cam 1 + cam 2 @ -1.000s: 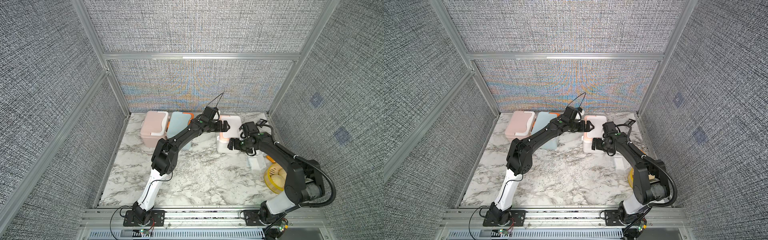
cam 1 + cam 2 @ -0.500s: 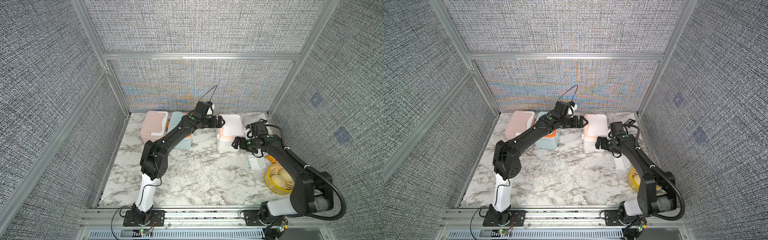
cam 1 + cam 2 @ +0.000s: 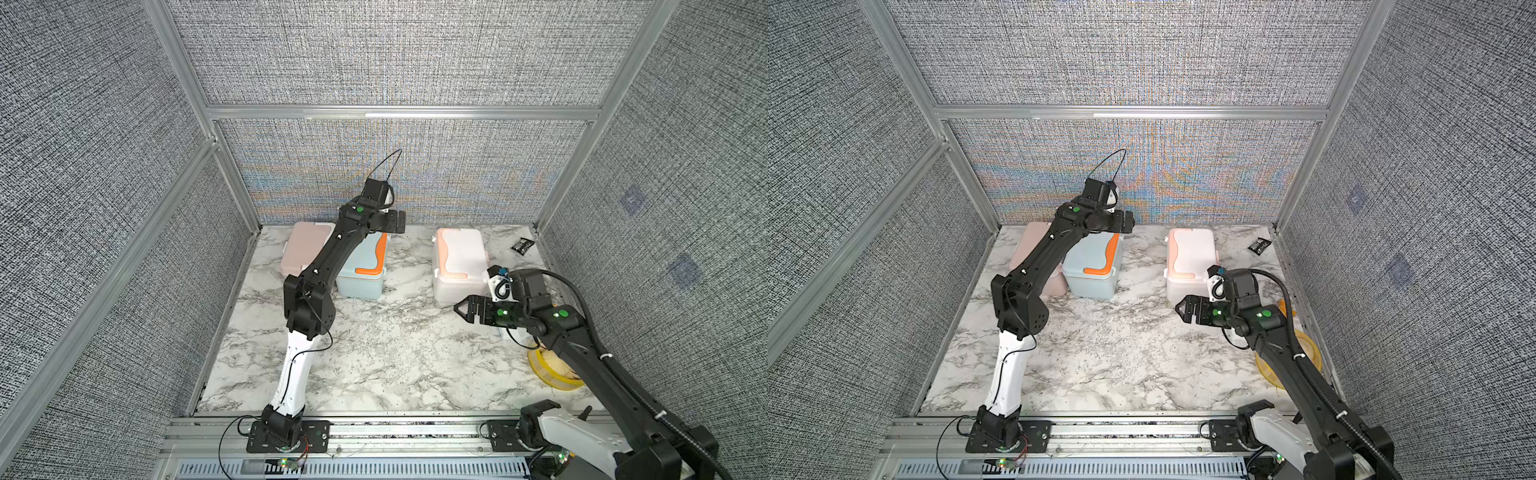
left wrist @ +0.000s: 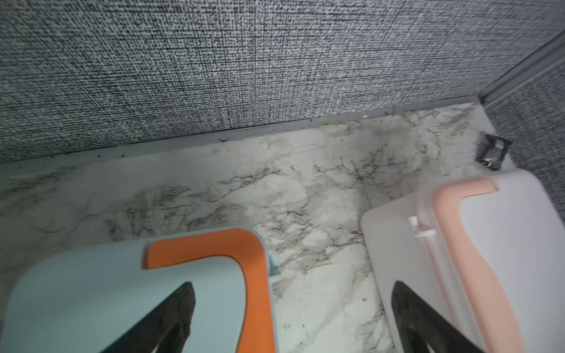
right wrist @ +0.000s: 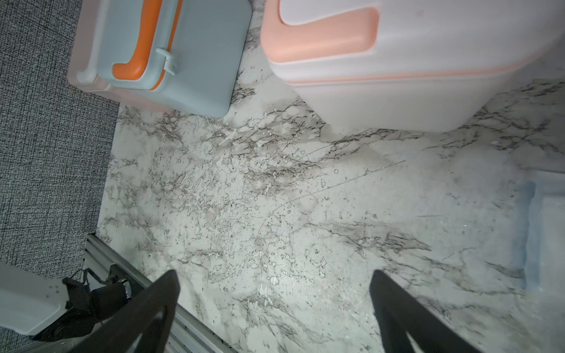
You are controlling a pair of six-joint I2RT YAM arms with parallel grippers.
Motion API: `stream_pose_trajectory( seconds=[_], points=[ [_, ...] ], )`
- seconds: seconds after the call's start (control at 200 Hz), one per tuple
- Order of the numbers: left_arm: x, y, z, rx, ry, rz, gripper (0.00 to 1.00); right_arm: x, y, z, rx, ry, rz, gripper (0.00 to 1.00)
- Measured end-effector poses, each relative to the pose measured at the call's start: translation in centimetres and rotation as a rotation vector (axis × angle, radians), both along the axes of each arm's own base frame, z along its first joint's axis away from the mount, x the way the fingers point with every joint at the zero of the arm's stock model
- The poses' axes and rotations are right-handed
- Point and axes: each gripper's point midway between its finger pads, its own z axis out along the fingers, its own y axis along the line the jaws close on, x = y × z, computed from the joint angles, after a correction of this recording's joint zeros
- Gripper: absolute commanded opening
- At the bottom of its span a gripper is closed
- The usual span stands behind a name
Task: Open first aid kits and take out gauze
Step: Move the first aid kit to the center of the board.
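A: What sort of place is this?
B: Robot lab test cell. Grey woven fabric panels close three sides, held in an aluminium profile frame.
A: What's the surface?
B: Marble-pattern worktop as the cell floor. A slotted metal rail runs along the front edge. The left arm and right arm are bolted to it on black base plates.
A: Anything else lab-like?
B: Zip-tied cable conduit along the right arm, a green status light on a joint, and a wrist camera module. Exposed wiring at the left base.
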Motion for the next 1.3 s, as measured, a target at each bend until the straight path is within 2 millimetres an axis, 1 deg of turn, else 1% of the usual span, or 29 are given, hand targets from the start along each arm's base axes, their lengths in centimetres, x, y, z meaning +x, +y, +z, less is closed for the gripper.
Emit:
stream_pose_trajectory(
  seconds=[0.115, 0.275, 0.36, 0.415, 0.615, 0.756, 0.811, 0.906, 1.026, 1.076, 1.136, 1.191, 1.301],
  points=[
    [1.7, 2.3, -1.4, 0.066, 0.002, 0.037, 0.99, -0.9, 0.0, -0.1, 0.015, -0.002, -0.001, 0.99],
    [3.1, 5.6, -3.7, 0.128, 0.029, 0.086, 1.00, -1.8, 0.1, -0.1, 0.027, -0.005, 0.010, 0.99],
    [3.9, 7.0, -4.2, 0.161, 0.022, 0.106, 0.99, -2.1, 0.1, 0.0, 0.033, -0.006, 0.012, 0.99],
    [4.0, 7.3, -4.3, 0.164, 0.021, 0.110, 1.00, -2.3, 0.1, 0.0, 0.033, -0.003, 0.013, 0.99],
    [4.4, 6.9, -4.8, 0.164, 0.004, 0.100, 1.00, -2.7, 0.3, 0.1, 0.042, 0.006, 0.022, 0.99],
    [4.4, 7.3, -4.9, 0.161, 0.009, 0.101, 0.99, -3.0, 0.6, 0.2, 0.047, 0.012, 0.030, 0.99],
    [4.3, 7.5, -4.9, 0.151, 0.021, 0.095, 0.99, -3.1, 0.6, 0.3, 0.050, 0.014, 0.031, 0.99],
    [4.3, 8.8, -5.2, 0.116, 0.060, 0.117, 1.00, -3.2, 0.7, 0.6, 0.053, 0.007, 0.035, 0.99],
    [3.9, 9.9, -6.0, 0.036, 0.139, 0.143, 0.99, -3.2, 0.8, 0.8, 0.054, 0.002, 0.038, 0.99],
    [3.5, 9.8, -6.3, 0.014, 0.163, 0.140, 1.00, -3.3, 0.8, 0.8, 0.054, 0.002, 0.039, 0.99],
    [2.9, 9.2, -6.7, -0.018, 0.196, 0.126, 1.00, -3.3, 0.8, 0.8, 0.056, 0.004, 0.038, 0.99],
    [1.8, 8.8, -7.0, -0.045, 0.239, 0.119, 1.00, -3.3, 0.9, 0.8, 0.056, 0.004, 0.041, 0.99],
    [-1.2, 8.3, -7.1, -0.075, 0.315, 0.104, 1.00, -3.3, 1.1, 0.8, 0.060, 0.007, 0.044, 0.99]
  ],
)
